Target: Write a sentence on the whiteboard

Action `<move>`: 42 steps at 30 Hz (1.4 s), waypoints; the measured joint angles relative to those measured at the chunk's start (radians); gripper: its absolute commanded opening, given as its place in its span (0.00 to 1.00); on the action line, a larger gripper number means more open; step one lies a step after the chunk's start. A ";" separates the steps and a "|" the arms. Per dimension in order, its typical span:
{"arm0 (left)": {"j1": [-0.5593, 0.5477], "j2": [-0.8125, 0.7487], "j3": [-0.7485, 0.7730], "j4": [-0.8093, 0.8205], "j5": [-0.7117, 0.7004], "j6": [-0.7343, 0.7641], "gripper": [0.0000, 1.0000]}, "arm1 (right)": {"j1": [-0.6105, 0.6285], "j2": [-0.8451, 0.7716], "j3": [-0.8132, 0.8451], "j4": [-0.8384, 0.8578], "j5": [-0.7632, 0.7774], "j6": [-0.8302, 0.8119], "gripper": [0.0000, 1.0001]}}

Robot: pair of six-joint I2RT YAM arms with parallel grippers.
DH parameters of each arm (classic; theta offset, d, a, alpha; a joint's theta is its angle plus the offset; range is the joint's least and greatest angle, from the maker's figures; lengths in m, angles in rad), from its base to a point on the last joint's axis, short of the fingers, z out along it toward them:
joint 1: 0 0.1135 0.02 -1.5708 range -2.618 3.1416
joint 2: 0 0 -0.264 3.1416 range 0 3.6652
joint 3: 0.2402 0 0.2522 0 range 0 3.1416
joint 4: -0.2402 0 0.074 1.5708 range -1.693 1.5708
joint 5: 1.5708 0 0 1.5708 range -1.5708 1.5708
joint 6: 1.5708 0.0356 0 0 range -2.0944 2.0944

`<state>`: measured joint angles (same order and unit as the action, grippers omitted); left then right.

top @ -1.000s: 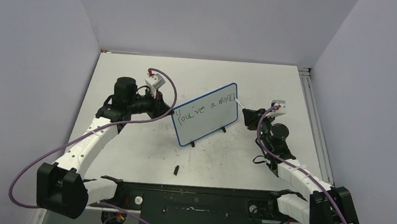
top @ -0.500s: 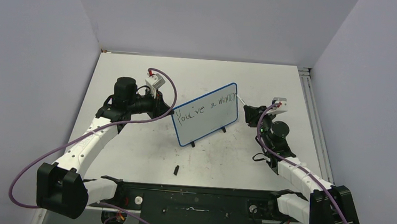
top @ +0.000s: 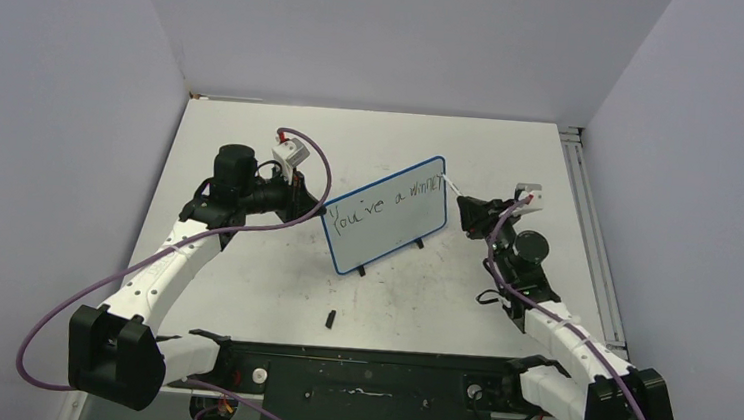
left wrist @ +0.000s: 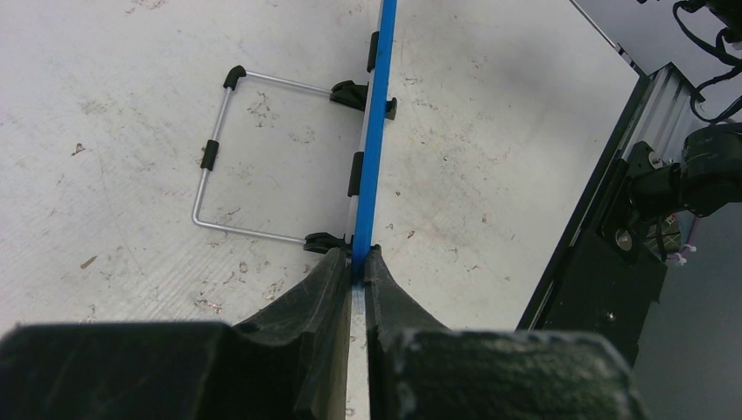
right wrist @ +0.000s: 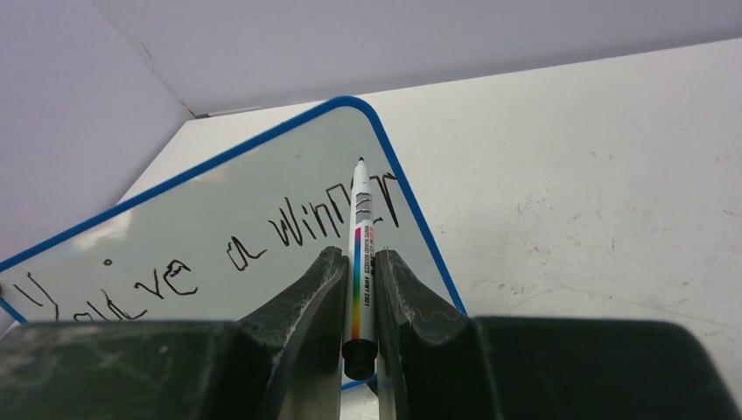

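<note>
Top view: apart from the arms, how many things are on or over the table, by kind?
whiteboard: 1
marker: 1
small black piece, maybe a cap: 1
Total: 3

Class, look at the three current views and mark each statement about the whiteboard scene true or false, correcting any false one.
1. The left gripper is shut on the whiteboard's blue edge. True.
2. The right gripper holds an eraser. False: it is shut on a marker.
3. The marker's tip is by the last letters of the sentence. True.
4. The whiteboard lies flat on the table. False: it stands on edge, propped by a wire stand.
5. A small black piece lies on the table in front of the whiteboard. True.
</note>
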<state>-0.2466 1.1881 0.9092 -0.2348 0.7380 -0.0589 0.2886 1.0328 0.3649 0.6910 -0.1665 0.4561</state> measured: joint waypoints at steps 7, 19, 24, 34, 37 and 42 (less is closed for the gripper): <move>0.000 0.000 0.000 0.000 0.000 -0.008 0.00 | 0.000 -0.108 0.000 -0.043 -0.032 0.000 0.05; 0.000 -0.001 -0.002 0.001 -0.001 -0.015 0.00 | 0.012 -0.163 0.000 -0.159 -0.219 0.001 0.05; -0.005 -0.004 -0.003 0.002 -0.006 -0.016 0.00 | 0.084 -0.209 -0.022 -0.175 -0.249 0.003 0.05; -0.010 -0.010 -0.006 0.001 -0.009 -0.016 0.00 | 0.344 -0.053 -0.081 -0.108 -0.208 0.009 0.05; -0.011 -0.011 -0.007 0.001 -0.011 -0.016 0.00 | 0.391 0.018 -0.080 -0.076 -0.188 0.003 0.05; -0.014 -0.016 -0.009 0.001 -0.016 -0.016 0.00 | 0.457 0.112 -0.073 -0.027 -0.167 -0.003 0.05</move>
<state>-0.2607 1.1717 0.9001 -0.2340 0.7223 -0.0746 0.7460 1.1446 0.2920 0.6643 -0.3332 0.4534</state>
